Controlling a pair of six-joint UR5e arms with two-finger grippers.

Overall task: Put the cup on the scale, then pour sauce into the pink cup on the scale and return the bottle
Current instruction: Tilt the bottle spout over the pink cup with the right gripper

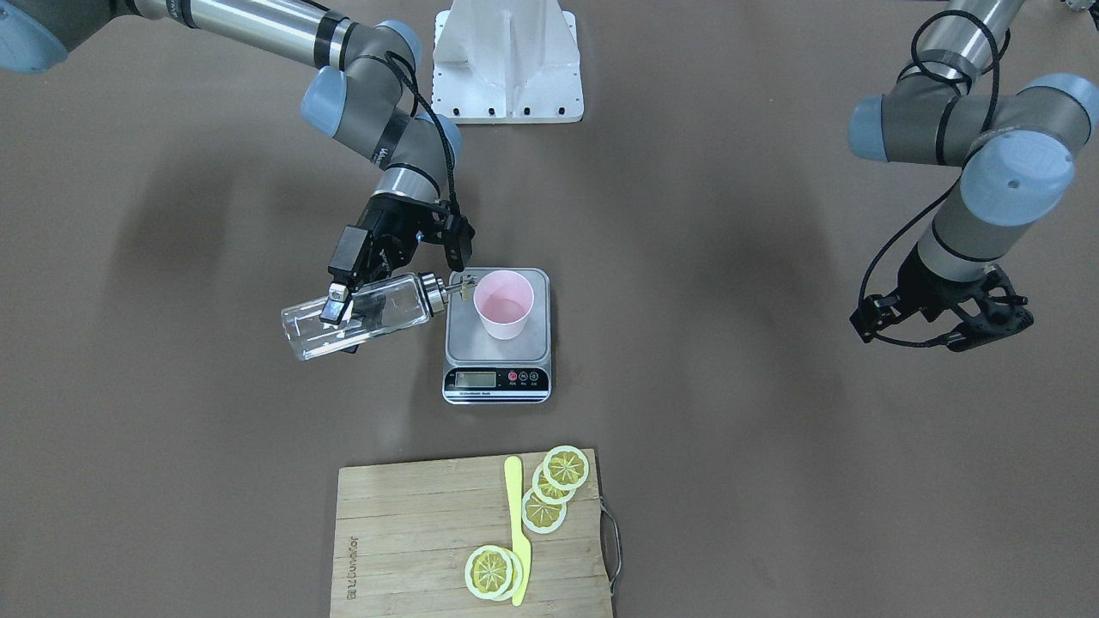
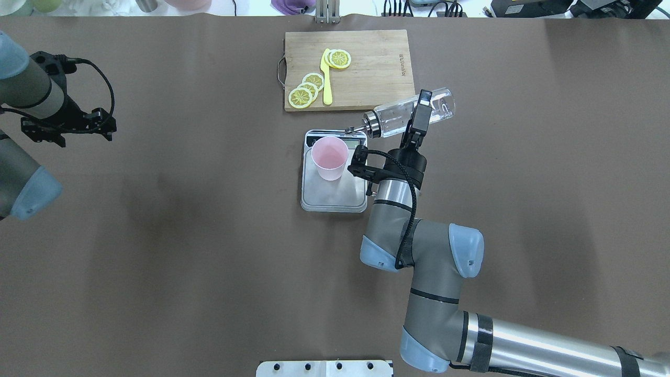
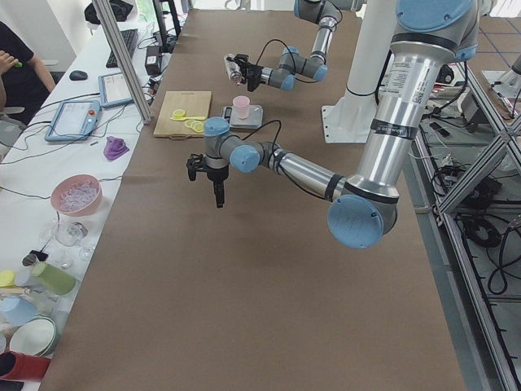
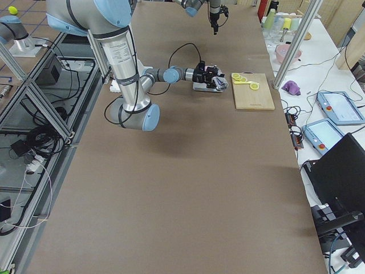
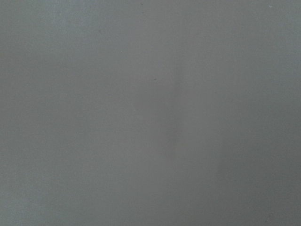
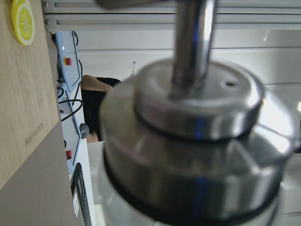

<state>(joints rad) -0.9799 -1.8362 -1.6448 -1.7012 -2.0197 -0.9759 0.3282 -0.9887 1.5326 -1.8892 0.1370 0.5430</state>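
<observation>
Bottle [image 1: 386,311] hangs tipped, right pincer [image 1: 342,302] clamped around it, spout seemingly at the cup's [image 1: 504,303] nine-o'clock rim for pouring.

Matte brown table [image 1: 773,481], spread wide beneath the right gripper [image 1: 337,302]. Carries a steel-topped scale [image 1: 481,350] just beside that gripper, toward the other arm — and a wooden cutting board [image 1: 412,532] farther out, away from the robot. Behind the gripper, a white base plate [image 1: 508,69].
</observation>
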